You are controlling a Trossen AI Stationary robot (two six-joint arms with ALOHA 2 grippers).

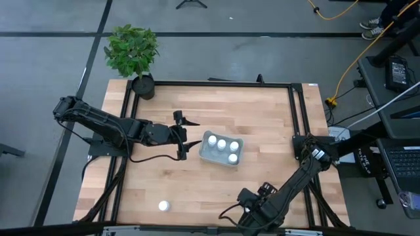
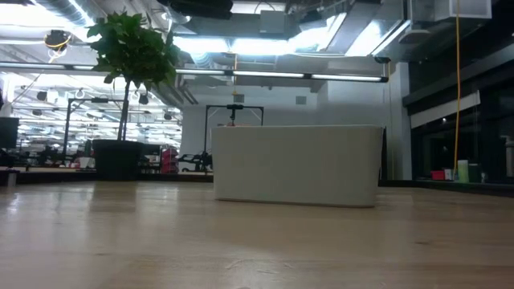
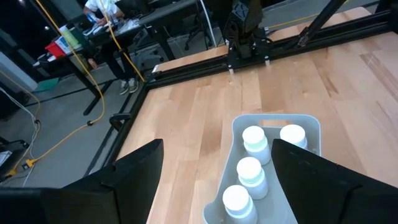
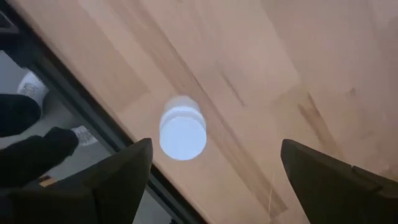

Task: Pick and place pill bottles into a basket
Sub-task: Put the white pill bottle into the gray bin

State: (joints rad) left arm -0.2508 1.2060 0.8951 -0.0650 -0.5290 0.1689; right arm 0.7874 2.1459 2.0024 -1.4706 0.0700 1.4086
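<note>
The basket [image 1: 221, 149] holds 4 pill bottles [image 1: 222, 144]. 1 bottle [image 1: 163, 206] stands alone on the desk [image 1: 197, 183]. The left claw [image 1: 182, 136] and right claw [image 4: 211, 180] both have fingers apart and hold nothing.

— What can't you make out from the level view?

— My pale grey-blue plastic basket [image 2: 295, 164] shows only its side wall; the small white capped pill bottles inside are hidden behind it.

— And from above?

— My right pincer [image 1: 252, 221] sits at the wooden counter's [image 1: 262, 118] near edge, too small and dark to read.

— Your left wrist?

— The basket's near end runs off the picture, and the nearest bottle [image 3: 236, 202] is cropped.
</note>
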